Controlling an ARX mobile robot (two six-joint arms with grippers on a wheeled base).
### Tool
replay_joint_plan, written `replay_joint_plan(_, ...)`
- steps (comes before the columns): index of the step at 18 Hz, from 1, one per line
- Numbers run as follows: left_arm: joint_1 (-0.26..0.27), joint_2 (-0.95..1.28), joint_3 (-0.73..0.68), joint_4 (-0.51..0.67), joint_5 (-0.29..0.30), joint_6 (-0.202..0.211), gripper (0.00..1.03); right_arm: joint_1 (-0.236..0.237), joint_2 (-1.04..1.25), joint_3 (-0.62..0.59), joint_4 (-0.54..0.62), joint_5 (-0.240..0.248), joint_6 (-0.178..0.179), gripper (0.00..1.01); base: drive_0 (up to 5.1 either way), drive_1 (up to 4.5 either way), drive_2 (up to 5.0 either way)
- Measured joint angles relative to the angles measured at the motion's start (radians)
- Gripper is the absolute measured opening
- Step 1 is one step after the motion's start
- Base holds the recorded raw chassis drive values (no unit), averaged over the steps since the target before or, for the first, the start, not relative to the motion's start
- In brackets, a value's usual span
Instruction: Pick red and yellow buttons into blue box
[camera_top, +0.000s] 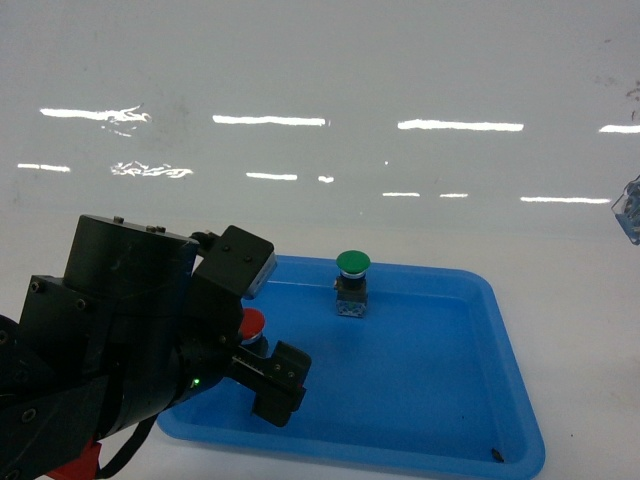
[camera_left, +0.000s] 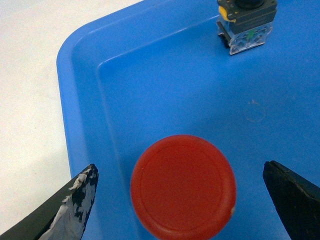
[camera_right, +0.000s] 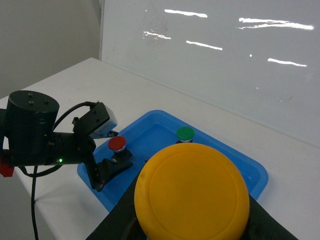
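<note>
The red button (camera_left: 183, 187) sat in the shallow blue tray (camera_top: 470, 400) on the worktop (camera_top: 580, 300), my left gripper (camera_left: 180, 200) spread wide around it, not yet closed. My right gripper (camera_right: 192, 235) seemingly clamped the yellow button (camera_right: 192, 189) aloft. No blue box was visible; neither button was delivered.

No legible txt or labels.

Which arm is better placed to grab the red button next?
Left. The left gripper is open with the red button between its fingers in the blue tray. The right gripper already holds the yellow button.
</note>
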Motion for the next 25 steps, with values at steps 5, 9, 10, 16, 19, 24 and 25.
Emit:
replay_joint_plan(5, 0.003, 0.018, 0.03, -0.013, -0.001, 0.0, 0.98, 0.0, 0.0, 0.0, 0.0, 0.0, 0.0, 0.29, 0.0, 0.0, 0.0)
replay_joint_plan(9, 0.006, 0.043, 0.044, -0.022, -0.009, 0.002, 0.98, 0.0, 0.0, 0.0, 0.001, 0.0, 0.0, 0.29, 0.0, 0.0, 0.0)
replay_joint_plan(10, 0.007, 0.048, 0.048, -0.024, -0.013, 0.003, 0.98, 0.0, 0.0, 0.0, 0.0, 0.0, 0.0, 0.29, 0.0, 0.0, 0.0)
replay_joint_plan(16, 0.013, 0.056, 0.054, -0.031, -0.035, 0.003, 0.98, 0.0, 0.0, 0.0, 0.0, 0.0, 0.0, 0.29, 0.0, 0.0, 0.0)
replay_joint_plan(19, 0.013, 0.056, 0.054, -0.031, -0.035, 0.004, 0.86, 0.0, 0.0, 0.0, 0.0, 0.0, 0.0, 0.29, 0.0, 0.0, 0.0)
replay_joint_plan(24, 0.013, 0.056, 0.053, -0.018, -0.036, 0.008, 0.24, 0.0, 0.0, 0.0, 0.0, 0.0, 0.0, 0.29, 0.0, 0.0, 0.0)
replay_joint_plan(25, 0.014, 0.051, 0.039, 0.01, -0.039, 0.019, 0.24, 0.0, 0.0, 0.0, 0.0, 0.0, 0.0, 0.29, 0.0, 0.0, 0.0)
